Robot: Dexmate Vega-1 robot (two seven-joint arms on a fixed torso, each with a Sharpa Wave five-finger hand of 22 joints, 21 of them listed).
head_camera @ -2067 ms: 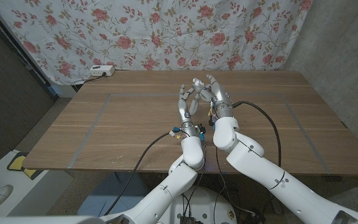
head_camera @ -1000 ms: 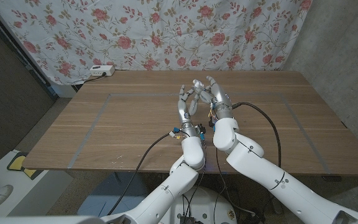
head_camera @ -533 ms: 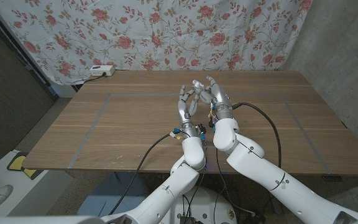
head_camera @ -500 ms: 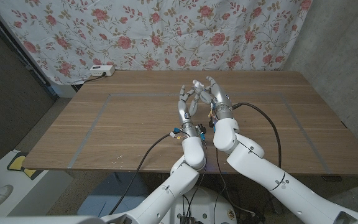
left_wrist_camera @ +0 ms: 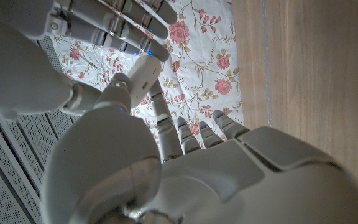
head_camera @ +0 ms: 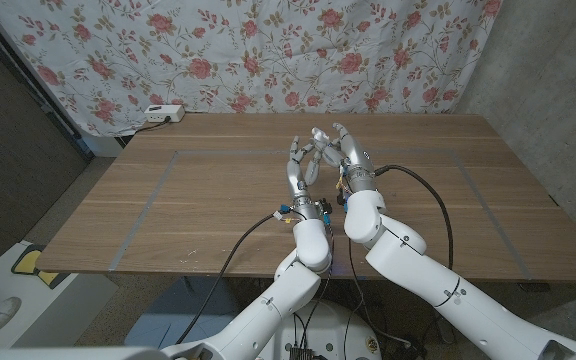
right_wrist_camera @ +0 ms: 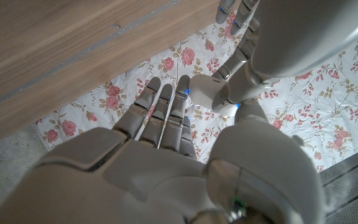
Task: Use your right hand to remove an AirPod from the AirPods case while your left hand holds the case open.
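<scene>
Both hands meet mid-table, left hand and right hand pinching the white AirPods case between their fingertips, remaining fingers stretched toward the far edge.

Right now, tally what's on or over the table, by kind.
Robot hands: 2, the left robot hand and the right robot hand
Case: 1
White box: 1
Total: 4
</scene>
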